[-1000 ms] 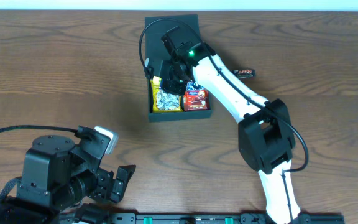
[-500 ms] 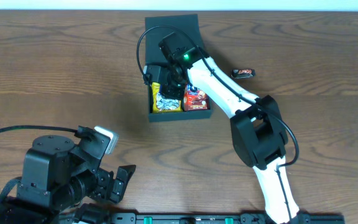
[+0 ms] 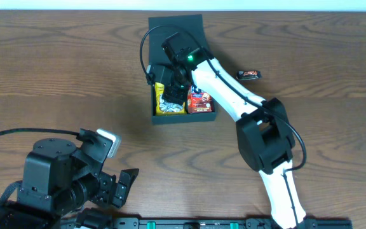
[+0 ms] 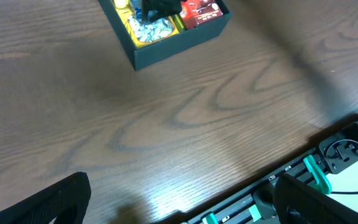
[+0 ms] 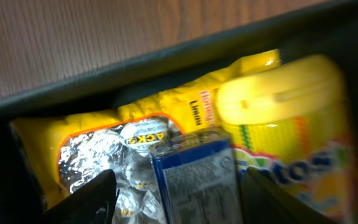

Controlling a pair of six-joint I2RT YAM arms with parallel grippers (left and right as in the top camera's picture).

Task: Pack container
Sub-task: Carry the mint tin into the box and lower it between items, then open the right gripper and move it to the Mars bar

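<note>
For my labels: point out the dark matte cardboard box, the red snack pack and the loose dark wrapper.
dark matte cardboard box (image 3: 183, 118), overhead view, near wall.
red snack pack (image 3: 199, 103), overhead view, printed face.
loose dark wrapper (image 3: 249, 74), overhead view, middle.

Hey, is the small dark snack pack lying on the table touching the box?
Apart. The overhead view shows bare table between the snack pack and the container.

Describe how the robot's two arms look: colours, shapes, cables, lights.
The right arm has white tubular links, boxy black joints, a green light and a looping black cable. The left arm is bulky and black, with a white-grey block.
</note>
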